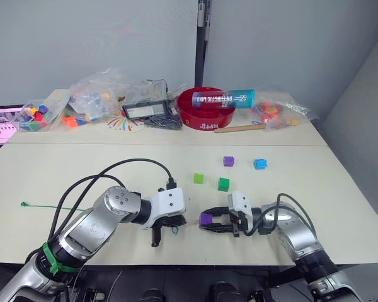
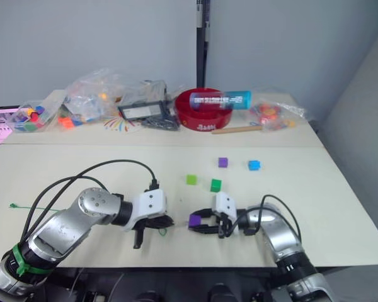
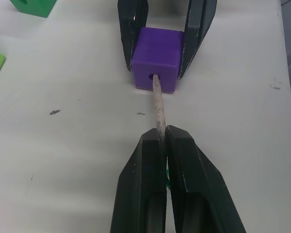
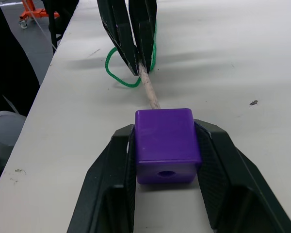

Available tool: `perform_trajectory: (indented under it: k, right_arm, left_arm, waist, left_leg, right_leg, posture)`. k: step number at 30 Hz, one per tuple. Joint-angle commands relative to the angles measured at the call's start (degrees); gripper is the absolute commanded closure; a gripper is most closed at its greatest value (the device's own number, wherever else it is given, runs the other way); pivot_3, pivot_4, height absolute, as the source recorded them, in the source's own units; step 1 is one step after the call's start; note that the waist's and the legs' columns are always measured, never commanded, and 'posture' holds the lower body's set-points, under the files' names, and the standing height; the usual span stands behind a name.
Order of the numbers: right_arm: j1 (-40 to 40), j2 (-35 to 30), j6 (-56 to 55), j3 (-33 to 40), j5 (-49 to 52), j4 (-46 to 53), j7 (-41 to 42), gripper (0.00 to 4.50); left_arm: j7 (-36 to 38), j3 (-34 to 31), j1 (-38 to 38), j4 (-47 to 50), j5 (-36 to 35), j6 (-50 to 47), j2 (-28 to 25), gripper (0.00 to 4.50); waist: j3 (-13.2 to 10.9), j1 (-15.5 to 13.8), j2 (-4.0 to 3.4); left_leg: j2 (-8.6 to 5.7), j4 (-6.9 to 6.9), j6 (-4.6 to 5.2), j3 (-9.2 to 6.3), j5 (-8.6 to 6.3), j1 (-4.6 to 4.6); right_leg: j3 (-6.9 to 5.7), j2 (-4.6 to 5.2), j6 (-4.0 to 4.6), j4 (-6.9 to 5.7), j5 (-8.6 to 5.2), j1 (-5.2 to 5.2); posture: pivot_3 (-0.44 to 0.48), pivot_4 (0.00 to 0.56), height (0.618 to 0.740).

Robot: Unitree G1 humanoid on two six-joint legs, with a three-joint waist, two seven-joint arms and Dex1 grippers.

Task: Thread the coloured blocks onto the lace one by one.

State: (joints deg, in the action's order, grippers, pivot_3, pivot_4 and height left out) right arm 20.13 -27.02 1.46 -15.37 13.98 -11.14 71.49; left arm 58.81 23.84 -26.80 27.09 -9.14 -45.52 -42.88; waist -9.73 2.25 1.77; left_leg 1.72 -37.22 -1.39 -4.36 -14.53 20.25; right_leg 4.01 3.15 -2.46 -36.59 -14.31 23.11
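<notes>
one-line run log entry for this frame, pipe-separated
step: first block | left claw: shut on lace tip | right claw: shut on purple cube | tip at cube's hole | unthreaded: four cubes on table

Smooth matt plastic purple cube [image 3: 155, 59], pale rough stiff lace tip [image 3: 158, 107], glossy black fingers [image 3: 184, 189], matt table [image 3: 68, 145]

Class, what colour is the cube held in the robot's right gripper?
Purple. The cube shows best in the right wrist view, clamped in the right gripper.
</notes>
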Motion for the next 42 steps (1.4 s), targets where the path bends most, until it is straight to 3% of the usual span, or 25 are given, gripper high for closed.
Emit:
perform_trajectory:
  k: [1,18,30,31,36,38,42]
  right_arm:
    - [-1.98,-1.20,2.64,-2.42,-3.08,-1.57,-0.24,3.32]
    - [-0.82,-1.07,7.48,-3.02,-3.12,2.21,-2.59,3.32]
    - [-0.53,-0.38,8.14,-2.80,-3.86,2.70,-3.69,3.32]
    - [-0.47,-0.40,8.11,-2.72,-3.93,2.59,-3.63,3.32]
    - [-0.33,-0.75,8.30,-2.44,-4.16,2.48,-3.54,3.32]
    - [-0.45,-1.12,8.36,-2.43,-4.17,2.50,-3.67,3.32]
    - [-0.61,-2.05,8.30,-2.42,-3.91,2.68,-3.84,3.32]
  left_arm:
    - [-0.11,0.10,-1.48,0.65,-0.42,-0.03,0.41,4.43]
    - [0.03,3.35,-3.96,-1.96,-0.64,1.34,4.54,4.43]
    - [1.57,-0.27,-1.17,-7.88,-4.92,7.02,13.58,4.43]
    - [1.83,-0.79,-1.04,-8.38,-4.99,7.44,13.69,3.75]
    - [4.59,-3.50,-0.47,-9.52,-5.01,11.76,10.87,2.16]
    - [7.13,-5.92,0.17,-9.44,-6.15,13.33,7.48,1.56]
    - [9.42,-8.99,2.51,-10.07,-7.04,15.83,2.18,1.56]
  waist:
    - [0.00,0.01,0.00]
    - [0.00,0.01,0.00]
    - [0.00,-0.16,0.00]
    - [0.00,-0.18,0.00]
    - [0.00,-0.03,0.01]
    - [0.00,0.47,0.01]
    - [0.01,0.40,-0.06]
  left_leg:
    - [0.00,0.00,0.00,0.00,0.00,0.00]
    - [-0.01,0.00,0.00,0.00,0.00,0.00]
    - [-0.05,-0.02,0.00,0.00,0.00,0.00]
    - [-0.05,-0.02,0.00,0.00,0.00,0.00]
    - [-0.05,-0.02,-0.01,-0.01,0.01,-0.01]
    - [-0.04,-0.02,-0.01,-0.01,0.01,-0.01]
    - [0.00,0.03,-0.01,-0.02,0.01,-0.06]
  right_leg:
    - [0.00,0.00,0.00,0.00,0.00,0.00]
    - [0.00,0.00,0.00,-0.01,0.00,0.00]
    - [-0.01,0.05,0.06,-0.02,0.04,-0.01]
    - [0.00,0.05,0.06,-0.02,0.04,-0.01]
    - [-0.02,0.05,0.08,-0.03,0.05,-0.02]
    - [-0.02,0.04,0.09,-0.04,0.06,-0.01]
    - [-0.02,-0.01,0.08,-0.14,-0.01,0.04]
  posture:
    - [0.000,0.150,0.731]
    - [0.000,0.150,0.731]
    - [0.000,0.150,0.731]
    - [0.000,0.150,0.731]
    - [0.000,0.150,0.731]
    - [0.000,0.150,0.731]
    - [0.000,0.150,0.731]
